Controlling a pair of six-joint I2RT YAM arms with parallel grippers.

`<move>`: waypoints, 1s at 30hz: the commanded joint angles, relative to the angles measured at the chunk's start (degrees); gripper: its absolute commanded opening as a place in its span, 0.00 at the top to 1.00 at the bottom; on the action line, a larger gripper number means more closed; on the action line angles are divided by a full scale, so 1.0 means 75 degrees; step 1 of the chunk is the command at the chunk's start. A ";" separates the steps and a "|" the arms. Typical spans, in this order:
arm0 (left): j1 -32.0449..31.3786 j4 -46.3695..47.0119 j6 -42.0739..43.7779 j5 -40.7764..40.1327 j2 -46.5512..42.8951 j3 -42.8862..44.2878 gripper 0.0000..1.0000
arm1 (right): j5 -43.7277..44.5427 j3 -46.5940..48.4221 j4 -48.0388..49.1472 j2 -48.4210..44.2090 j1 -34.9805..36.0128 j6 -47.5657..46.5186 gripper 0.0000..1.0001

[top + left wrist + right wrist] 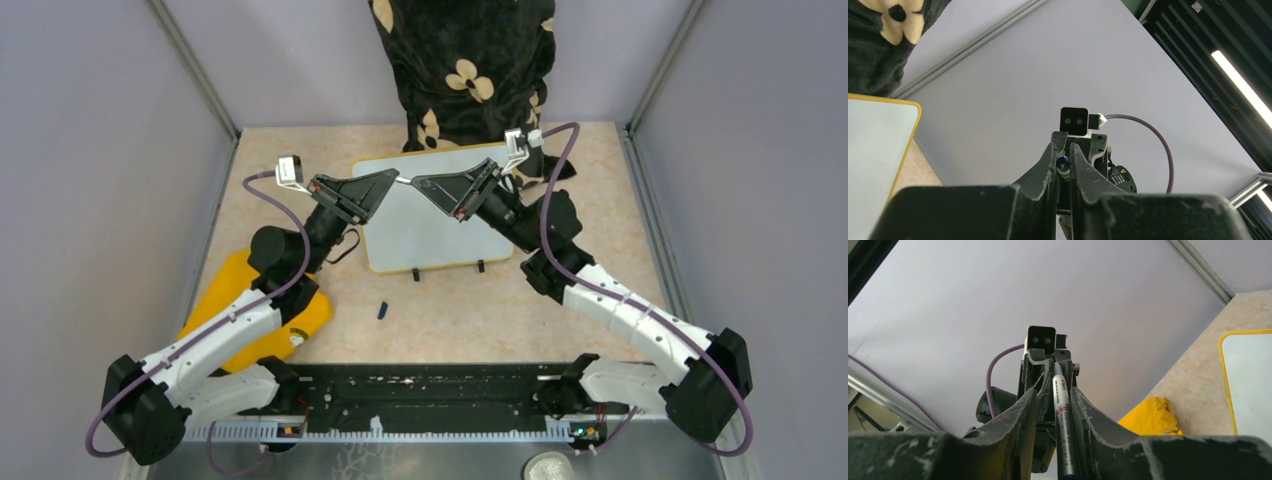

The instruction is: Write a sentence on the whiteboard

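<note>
Left gripper (1064,150) pinches the marker (1062,415) end; right gripper (1054,395) flanks its barrel, grip unclear; whiteboard (420,225) partly hidden

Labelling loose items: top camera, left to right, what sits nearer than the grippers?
Yellow cloth → small blue piece → whiteboard's left foot → its right foot → grey disc.

Marker (1063,415) bars whiteboard (430,240) top; table (480,310) free around cap (383,310).
</note>
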 commanded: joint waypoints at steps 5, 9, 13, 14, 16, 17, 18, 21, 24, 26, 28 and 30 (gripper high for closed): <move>-0.0049 -0.0067 0.0031 -0.0043 -0.0003 -0.0082 1.00 | -0.0242 0.0068 0.1157 -0.0071 -0.0168 0.0370 0.66; -0.0048 -0.0070 0.0021 -0.0044 -0.0025 -0.0062 1.00 | -0.0385 0.0069 0.1199 -0.0071 -0.0187 0.0384 0.68; -0.0045 -0.0066 0.0028 -0.0041 -0.0074 -0.0023 1.00 | -0.0647 0.0065 0.1189 -0.0131 -0.0277 0.0376 0.65; -0.0042 -0.0070 0.0041 -0.0042 -0.0100 -0.0007 1.00 | -0.0711 0.0066 0.1134 -0.0165 -0.0312 0.0359 0.63; -0.0044 -0.0063 0.0054 -0.0043 -0.0140 0.0019 1.00 | -0.0832 0.0068 0.1045 -0.0218 -0.0358 0.0337 0.59; -0.0038 -0.0063 0.0054 -0.0049 -0.0155 0.0028 1.00 | -0.0914 0.0059 0.1017 -0.0240 -0.0395 0.0347 0.58; -0.0038 -0.0069 0.0060 -0.0044 -0.0173 0.0046 1.00 | -0.0989 0.0066 0.1021 -0.0230 -0.0421 0.0350 0.56; -0.0044 -0.0079 0.0049 -0.0043 -0.0171 0.0100 1.00 | -0.1121 0.0056 0.0989 -0.0247 -0.0438 0.0356 0.54; -0.0038 -0.0076 0.0054 -0.0048 -0.0181 0.0135 1.00 | -0.1159 0.0045 0.0969 -0.0267 -0.0446 0.0352 0.53; -0.0038 -0.0081 0.0082 -0.0042 -0.0216 0.0171 1.00 | -0.1165 0.0020 0.0955 -0.0299 -0.0444 0.0338 0.54; -0.0041 -0.0109 0.0110 -0.0046 -0.0231 0.0199 1.00 | -0.1187 0.0021 0.0940 -0.0304 -0.0447 0.0335 0.55; -0.0038 -0.0112 0.0122 -0.0044 -0.0218 0.0255 1.00 | -0.1210 0.0010 0.0956 -0.0302 -0.0446 0.0344 0.59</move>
